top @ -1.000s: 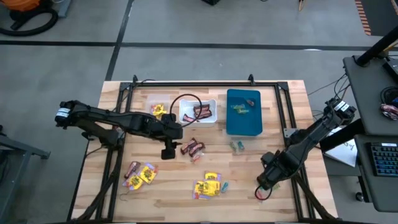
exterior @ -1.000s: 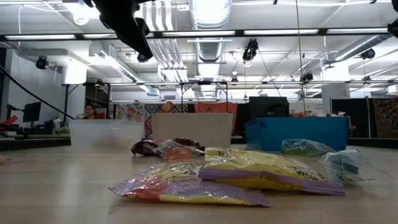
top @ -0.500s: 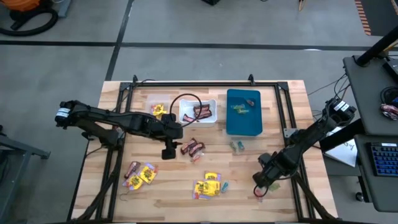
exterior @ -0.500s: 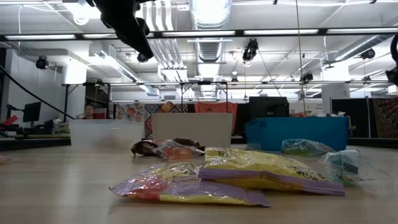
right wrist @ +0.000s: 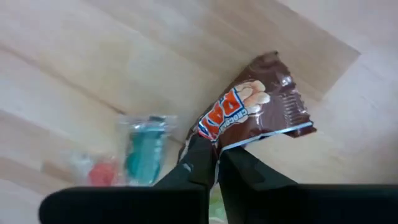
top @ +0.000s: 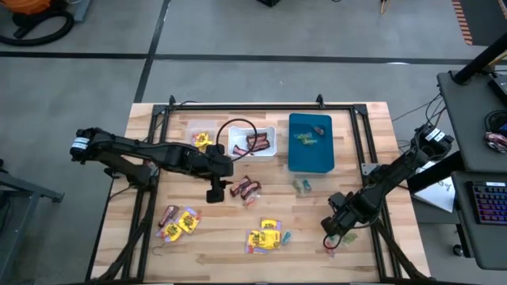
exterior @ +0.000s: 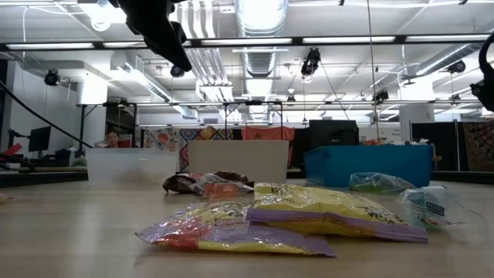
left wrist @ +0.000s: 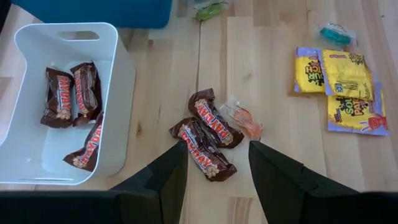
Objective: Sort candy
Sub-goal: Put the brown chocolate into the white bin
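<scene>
The right gripper (right wrist: 214, 167) was closed on a brown chocolate bar (right wrist: 252, 115), its two fingers pinching one edge of the wrapper so that the bar stuck out beyond the fingertips, above the wooden tabletop (top: 372, 134). Under it in the right wrist view lay a teal wrapped sweet (right wrist: 143, 155) and a red wrapped sweet (right wrist: 102, 171), both on the wood, close beside each other. In the high view this gripper (top: 331, 237) sat toward the front right of the tabletop, just right of a pile of yellow packets (top: 265, 236).

The left gripper (left wrist: 216, 155) hung over the middle of the tabletop with its fingers partly open and holding nothing. Two brown bars (left wrist: 208, 134) lay on the wood directly ahead of the gap between the fingers, one partly over the other, and a clear-wrapped orange sweet (left wrist: 244, 119) touched their right side. In the high view the gripper (top: 214, 192) sat just left of those bars.

A white bin (left wrist: 121, 68) held three more brown bars (left wrist: 74, 109). A blue bin (top: 310, 154) stood to its right with a few sweets inside, and a clear bin (top: 186, 131) on its left held yellow packets (top: 202, 140). Another cluster of yellow packets (top: 179, 219) lay at the front left. Two small green sweets (top: 301, 186) lay just in front of the blue bin.
</scene>
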You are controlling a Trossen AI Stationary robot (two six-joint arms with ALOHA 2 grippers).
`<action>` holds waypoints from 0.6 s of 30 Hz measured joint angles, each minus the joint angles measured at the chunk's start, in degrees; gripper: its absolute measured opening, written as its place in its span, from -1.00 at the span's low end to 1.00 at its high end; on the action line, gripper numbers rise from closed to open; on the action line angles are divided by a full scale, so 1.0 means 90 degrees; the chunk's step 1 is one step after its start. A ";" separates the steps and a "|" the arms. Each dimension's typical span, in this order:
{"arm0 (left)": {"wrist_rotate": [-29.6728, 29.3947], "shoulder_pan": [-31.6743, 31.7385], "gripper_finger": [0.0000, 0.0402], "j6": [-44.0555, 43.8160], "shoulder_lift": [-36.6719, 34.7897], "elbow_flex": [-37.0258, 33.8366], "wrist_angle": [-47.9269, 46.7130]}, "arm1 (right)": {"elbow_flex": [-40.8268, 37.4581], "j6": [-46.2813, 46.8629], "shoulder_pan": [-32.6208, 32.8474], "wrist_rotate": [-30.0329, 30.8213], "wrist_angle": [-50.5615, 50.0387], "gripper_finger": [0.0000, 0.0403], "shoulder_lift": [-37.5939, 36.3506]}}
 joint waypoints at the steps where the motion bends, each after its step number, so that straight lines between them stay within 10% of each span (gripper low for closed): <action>1: 0.0000 0.0000 -0.23 0.0000 0.0000 0.0000 0.0003 | 0.0054 -0.0013 -0.0019 0.0000 -0.0002 -0.94 -0.0007; 9: 0.0002 0.0001 -0.23 -0.0031 0.0059 0.0000 0.0019 | 0.0822 -0.0917 -0.0480 0.0878 -0.0318 -0.94 -0.0311; 18: 0.0007 -0.0001 -0.23 -0.0190 0.0320 0.0000 0.0028 | 0.1634 -0.4542 -0.1872 0.2702 -0.0063 -0.94 -0.0532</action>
